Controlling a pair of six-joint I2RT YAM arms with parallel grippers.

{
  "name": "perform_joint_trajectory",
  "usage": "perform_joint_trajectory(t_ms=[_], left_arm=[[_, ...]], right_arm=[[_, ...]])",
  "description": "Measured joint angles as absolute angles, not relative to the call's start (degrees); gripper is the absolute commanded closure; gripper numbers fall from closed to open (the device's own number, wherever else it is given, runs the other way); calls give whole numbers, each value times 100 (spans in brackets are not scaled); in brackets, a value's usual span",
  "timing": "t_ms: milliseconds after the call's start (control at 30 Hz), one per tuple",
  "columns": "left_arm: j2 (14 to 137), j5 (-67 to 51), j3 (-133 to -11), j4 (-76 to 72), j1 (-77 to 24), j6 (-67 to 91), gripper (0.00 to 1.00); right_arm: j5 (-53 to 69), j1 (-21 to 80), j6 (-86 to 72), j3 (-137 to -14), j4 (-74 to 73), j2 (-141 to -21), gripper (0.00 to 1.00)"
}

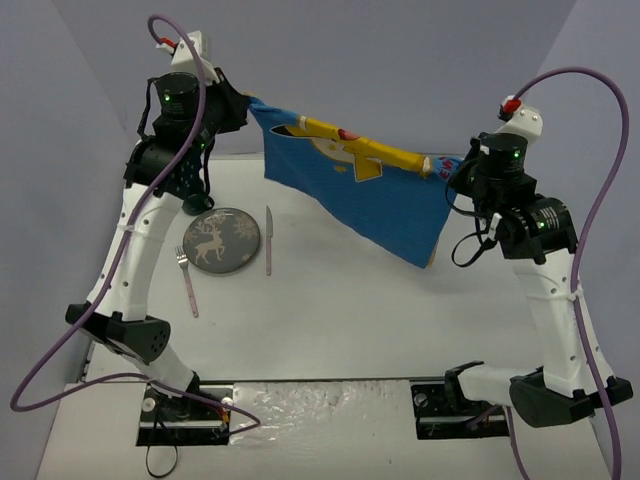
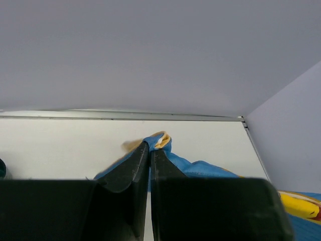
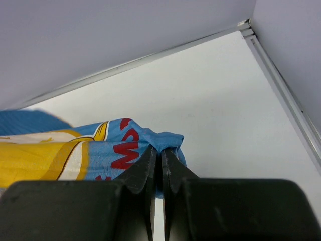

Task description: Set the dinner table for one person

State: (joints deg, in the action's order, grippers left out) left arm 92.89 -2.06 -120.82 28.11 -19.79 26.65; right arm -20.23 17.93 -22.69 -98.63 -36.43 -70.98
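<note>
Large, flat, white rectangular desk [image 1: 350,320], rimmed in thin metal, spread out beneath both hands and reaching past them to the grey back wall. Left hand [image 2: 149,145] pinched fully closed on one corner of a blue cartoon-printed cloth placemat [image 1: 350,190], with a small tuft of blue and yellow fabric poking out beyond its fingertips. Right hand [image 3: 160,149] likewise clamped tight, fingers together on the opposite corner, red lettering and a yellow band bunched just to its left. Cloth strung in the air between the two hands, upper edge taut, the rest drooping to a point below and just inward of the right hand. Left arm risen from its base at the near edge, bent at the elbow, wrist lifted high above the far left part of the desk; right arm mirrored on the other side, wrist raised above the far right part. Below the left hand, flat on the desk: a dark round plate [image 1: 221,241] printed with a reindeer, a fork [image 1: 187,283] just beside it on the outer side, a knife [image 1: 268,240] just beside it on the side nearer the right hand.
</note>
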Motion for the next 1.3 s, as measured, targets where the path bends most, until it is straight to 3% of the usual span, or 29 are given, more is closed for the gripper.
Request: perform_joint_trajectory(t_ms=[333,700,867,933,1167,1233,1300], left_arm=[[9526,-150,-12374,3150,-1942,2729,100],[12259,-1091,-14710,3240,-1935,3072,100],[13103,-2083,-15107,2264,-1917,3489,100],[13000,-2451,-14604,1593,-1910,3529,100],[11145,-2994,-10194,-914,-1815,3534,100],[10740,-3000,-9046,-1483,-1771,3550,100],[10446,-3003,-7861,-1874,-1742,3563,100]], right_arm=[[-1116,1494,-2239,-10130,-4227,-7439,100],[-611,192,-1998,-10999,-4293,-9102,100],[-713,-148,-1792,-11471,-3796,-9208,100],[-771,-199,-1686,-11117,-3400,-8913,100],[-645,-153,-1490,-8310,-2335,-7022,100],[-552,-140,-1571,-7342,-2121,-6570,98],[-386,-112,-1757,-6347,-2080,-6257,89]])
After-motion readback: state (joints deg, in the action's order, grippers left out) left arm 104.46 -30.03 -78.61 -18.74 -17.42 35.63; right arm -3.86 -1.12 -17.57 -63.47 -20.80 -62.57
